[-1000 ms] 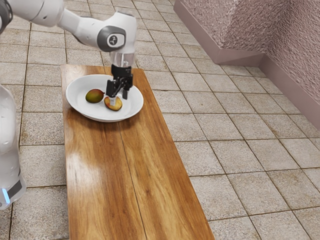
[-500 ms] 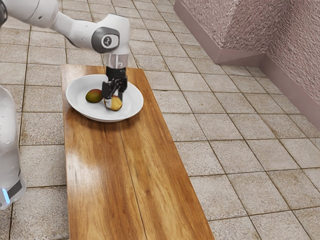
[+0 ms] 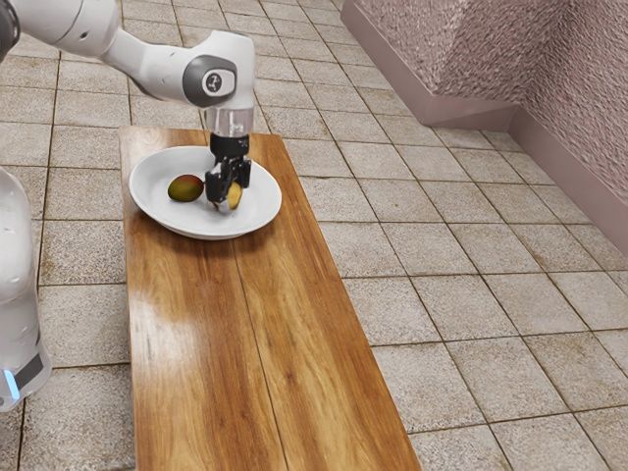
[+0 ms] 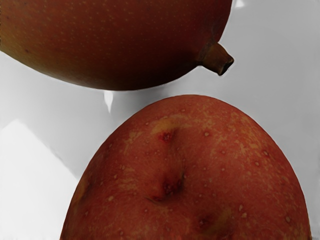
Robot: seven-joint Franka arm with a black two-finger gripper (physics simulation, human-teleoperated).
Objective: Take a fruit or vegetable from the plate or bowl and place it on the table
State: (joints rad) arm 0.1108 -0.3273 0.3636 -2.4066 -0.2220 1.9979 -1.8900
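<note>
Watching remotely w/ my gripper [image 3: 225, 197] down inside the bowl, this is what I've got:

- Gripper: low over the white bowl [image 3: 259, 212], right at the potato [image 3: 235, 196]. Can't tell whether it's wide, narrow or holding the potato; the black parts & the potato overlap too much in the exterior view.
- Potato: in the bowl area, under the hand, so not on the table [image 3: 196, 383]. Shows yellow from the side cam, but red w/ pale specks & a few dimples [image 4: 169, 186] up close (odd-looking spud, tbh).
- Mango [image 3: 184, 188]: lying in the bowl, toward the exterior view's left of the potato. Dark green/red skin, plus a short brown stem [image 4: 215, 57] in the wrist view. It's v. near the potato but apart, w/ a narrow strip of white bowl btwn them.
- Bowl: wide & shallow, sitting at the far end of the table in the exterior view.
- Table: long, brown wood, glossy, w/ a bright shine patch [image 3: 162, 339] & a dark seam running lengthwise.
- Arm [image 3: 147, 61]: white w/ grey joints, in from the exterior view's upper left, hand pointing down.
- Bkgd: beige floor tiles [image 3: 471, 294] & a rough pinkish wall [image 3: 476, 49], upper right in the exterior view.
</note>
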